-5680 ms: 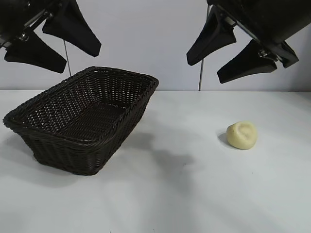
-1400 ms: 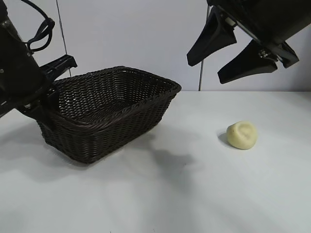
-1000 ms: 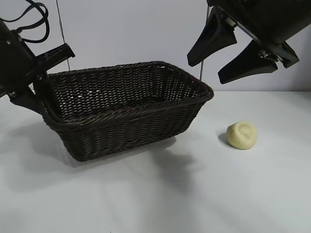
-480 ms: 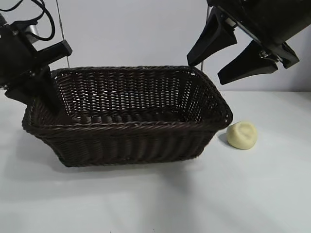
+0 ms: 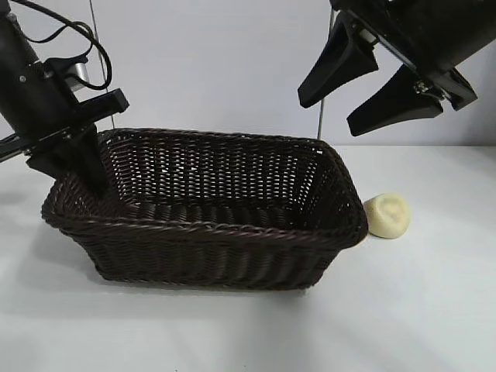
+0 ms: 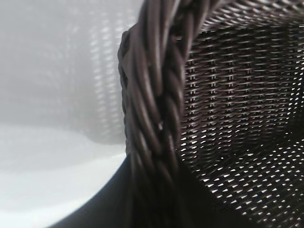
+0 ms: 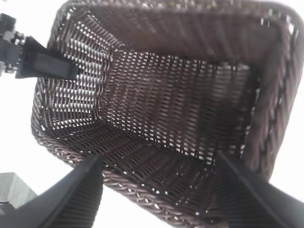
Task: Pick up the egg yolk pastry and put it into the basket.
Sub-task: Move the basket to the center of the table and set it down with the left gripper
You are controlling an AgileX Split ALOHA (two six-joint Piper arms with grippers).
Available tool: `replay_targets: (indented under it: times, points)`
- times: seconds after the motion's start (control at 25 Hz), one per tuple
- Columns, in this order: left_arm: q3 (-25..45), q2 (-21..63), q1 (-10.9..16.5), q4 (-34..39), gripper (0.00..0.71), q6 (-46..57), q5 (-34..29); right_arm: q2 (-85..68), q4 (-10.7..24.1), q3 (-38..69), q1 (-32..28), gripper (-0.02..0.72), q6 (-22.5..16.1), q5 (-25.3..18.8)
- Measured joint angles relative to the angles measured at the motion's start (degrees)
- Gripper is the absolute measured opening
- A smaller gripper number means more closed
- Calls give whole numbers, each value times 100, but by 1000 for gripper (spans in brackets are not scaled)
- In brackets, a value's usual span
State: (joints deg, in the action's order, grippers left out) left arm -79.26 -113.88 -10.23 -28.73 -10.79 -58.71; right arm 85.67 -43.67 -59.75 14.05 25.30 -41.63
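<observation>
The dark brown wicker basket [image 5: 209,229] stands on the white table, its right end close beside the pale yellow egg yolk pastry [image 5: 387,215]. My left gripper [image 5: 76,164] is shut on the braided rim at the basket's left end, one finger inside and one outside. That rim [image 6: 156,104] fills the left wrist view. My right gripper [image 5: 327,115] hangs open and empty high above the basket's right end and the pastry. The right wrist view looks down into the basket [image 7: 142,194], with the left gripper [image 7: 42,64] at its far end. The pastry is out of that view.
The white table [image 5: 403,310] runs to the front and right of the basket. A plain grey wall stands behind, with two thin vertical rods [image 5: 318,124] against it.
My left gripper came down, took the basket's left rim, then dragged and turned the basket to the right until its end is beside the pastry. The right arm and pastry have not moved.
</observation>
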Motion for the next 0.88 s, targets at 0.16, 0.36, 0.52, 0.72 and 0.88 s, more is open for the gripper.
replay_targets:
  times: [0.16, 0.36, 0.52, 0.72, 0.88]
  points:
    - [0, -64, 0, 0, 97, -24, 141, 0, 0, 0, 0, 486, 0, 4]
    - [0, -71, 0, 0, 97, -24, 192, 0, 0, 0, 0, 486, 0, 4]
    - [-6, -85, 0, -59, 177, -25, 192, 0, 0, 0, 0, 486, 0, 11]
    - [-11, -78, 0, -114, 473, -54, 192, 0, 0, 0, 0, 486, 0, 16]
    - [-11, 74, 0, 54, 540, -67, 180, 0, 0, 0, 0, 486, -14, 23]
